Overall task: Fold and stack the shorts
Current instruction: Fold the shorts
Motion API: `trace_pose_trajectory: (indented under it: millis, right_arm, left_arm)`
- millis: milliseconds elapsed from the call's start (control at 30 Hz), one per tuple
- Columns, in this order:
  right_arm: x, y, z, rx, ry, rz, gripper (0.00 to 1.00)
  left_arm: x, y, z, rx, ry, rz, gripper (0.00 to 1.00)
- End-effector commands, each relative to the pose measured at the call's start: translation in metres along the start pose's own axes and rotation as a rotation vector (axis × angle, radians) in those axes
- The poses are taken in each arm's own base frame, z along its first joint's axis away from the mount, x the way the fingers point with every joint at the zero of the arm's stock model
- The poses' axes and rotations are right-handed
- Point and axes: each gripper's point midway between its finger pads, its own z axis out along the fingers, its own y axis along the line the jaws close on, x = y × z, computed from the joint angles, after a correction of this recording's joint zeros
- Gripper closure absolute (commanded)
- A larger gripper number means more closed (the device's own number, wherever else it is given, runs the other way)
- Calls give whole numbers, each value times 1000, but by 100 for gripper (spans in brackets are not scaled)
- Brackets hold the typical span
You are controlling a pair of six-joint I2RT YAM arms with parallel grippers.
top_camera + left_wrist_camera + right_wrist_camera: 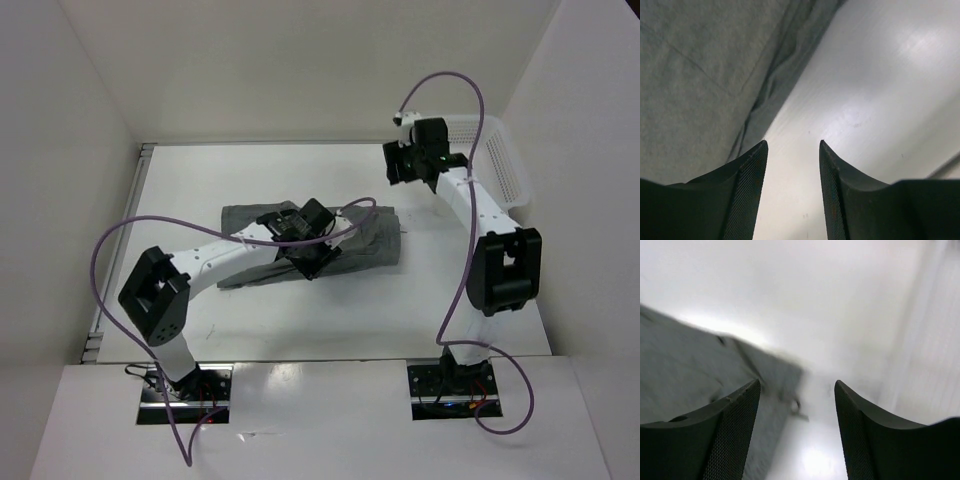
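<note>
Grey shorts (372, 240) lie folded in the middle of the tabletop (190, 190). We see the left jaws standing apart at the cloth's edge, with bare tabletop between them and fabric just beside 1 finger. The right jaws, also apart, hang raised near the white basket (508, 165), off the shorts. Neither of the 2 holds anything.

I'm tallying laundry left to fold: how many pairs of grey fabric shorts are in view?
1. The mid-grey soft fabric shorts lie mid-way across the table, partly beneath the left arm. More could be hidden in the white plastic mesh basket at the far right corner.
</note>
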Motion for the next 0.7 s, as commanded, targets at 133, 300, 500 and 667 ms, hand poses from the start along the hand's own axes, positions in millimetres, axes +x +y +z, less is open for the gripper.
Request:
trace_pose_trajectory:
  millis: [133,300,500,667]
  right_arm:
    - [-34,76,74,-257,-13,-11,35]
    - [-33,80,89,-280,-13,-1,38]
    - [-18,86,101,-290,17,-15,39]
    - [-9,84,104,-279,33,-13,39]
  left_arm:
    - [-28,36,41,-201,-73,1,44]
    - [-21,32,60,-218,-49,19,42]
    - [-24,23,66,-206,-39,38,53]
    - [-44,9,31,-226,-76,75,55]
